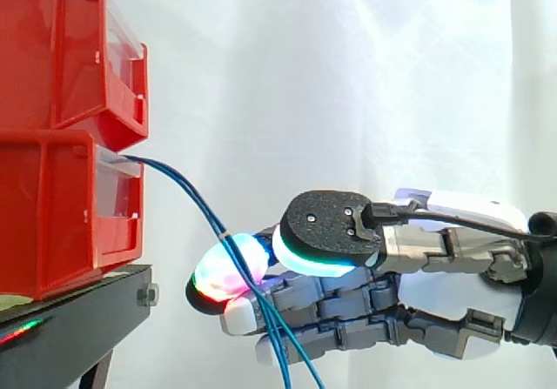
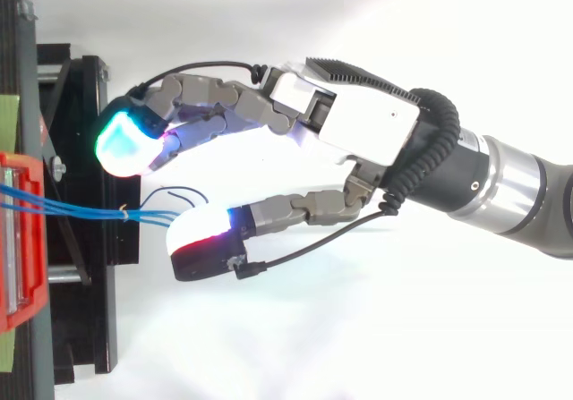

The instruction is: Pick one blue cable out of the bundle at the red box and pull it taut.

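Note:
Several thin blue cables (image 1: 196, 199) leave the front of the lower red box (image 1: 52, 215) as one bundle and droop down to the right. A small tie (image 2: 124, 209) binds them close to my fingertips. My hand (image 2: 358, 118) reaches in from the right, partly open, with its fingers curved inward. In the top view the bundle (image 2: 81, 208) runs into the gap between the glowing fingertips (image 2: 125, 145) and the thumb pad (image 2: 201, 239), and neither closes on it. In the side view the cables cross in front of the fingertips (image 1: 228, 271) and hang below them.
A second red box (image 1: 61, 50) is stacked on the lower one. Both rest on a black stand (image 1: 78, 306) whose edge juts out under the cables. A white curtain (image 1: 348, 76) hangs behind.

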